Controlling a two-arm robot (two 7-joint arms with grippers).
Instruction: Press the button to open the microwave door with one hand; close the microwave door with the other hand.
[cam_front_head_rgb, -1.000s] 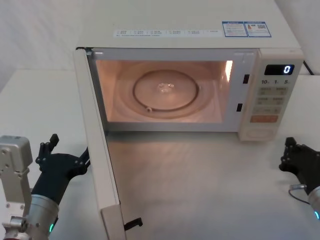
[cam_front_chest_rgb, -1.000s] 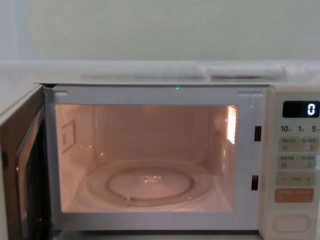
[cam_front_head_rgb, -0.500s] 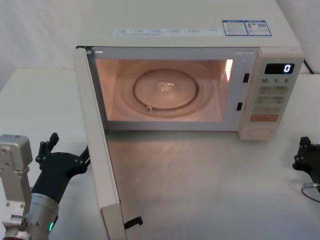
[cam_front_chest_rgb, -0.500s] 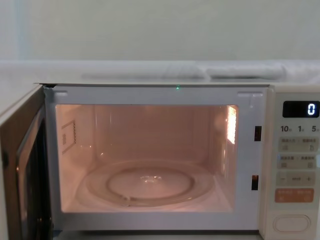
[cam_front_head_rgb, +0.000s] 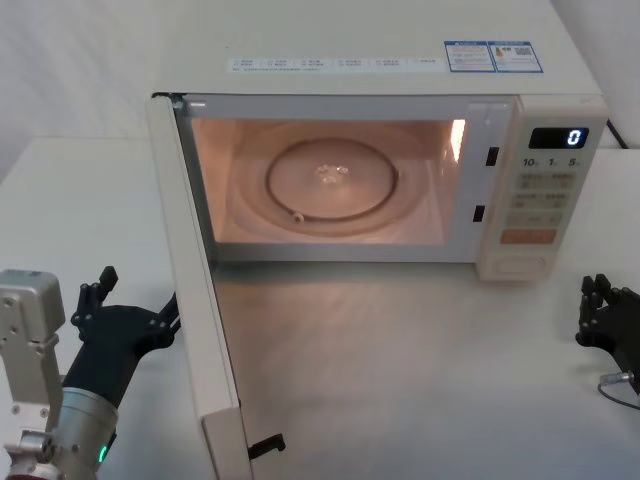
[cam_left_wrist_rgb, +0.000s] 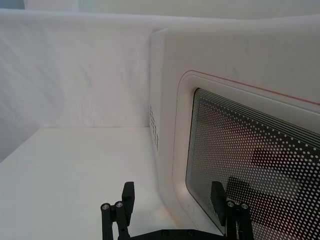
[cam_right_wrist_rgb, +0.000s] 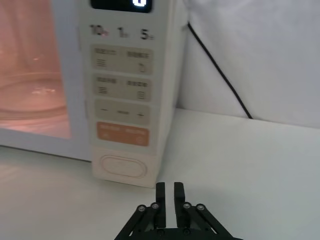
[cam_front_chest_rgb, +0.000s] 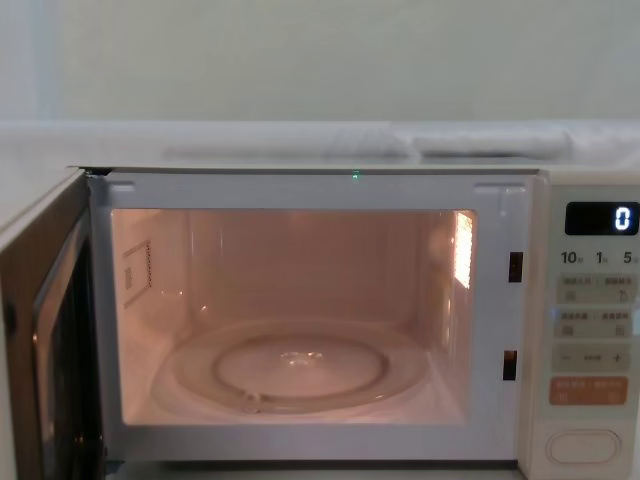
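Standing wide open, the microwave door (cam_front_head_rgb: 195, 290) is swinging out from its hinge at the left of the microwave (cam_front_head_rgb: 400, 80), its long edge pointing toward the robot and its windowed outer face turned leftward. The left gripper (cam_front_head_rgb: 125, 325) is hovering just beside that outer face, jaws spread wide, so it is plainly the nearer arm for the closing push, which would need to go rightward against the panel. The right gripper (cam_front_head_rgb: 605, 320) is sitting low on the tabletop (cam_front_head_rgb: 420, 380) near the button (cam_front_head_rgb: 522, 266), jaws pinched nearly together, lying to the right of the control panel and apart from it.
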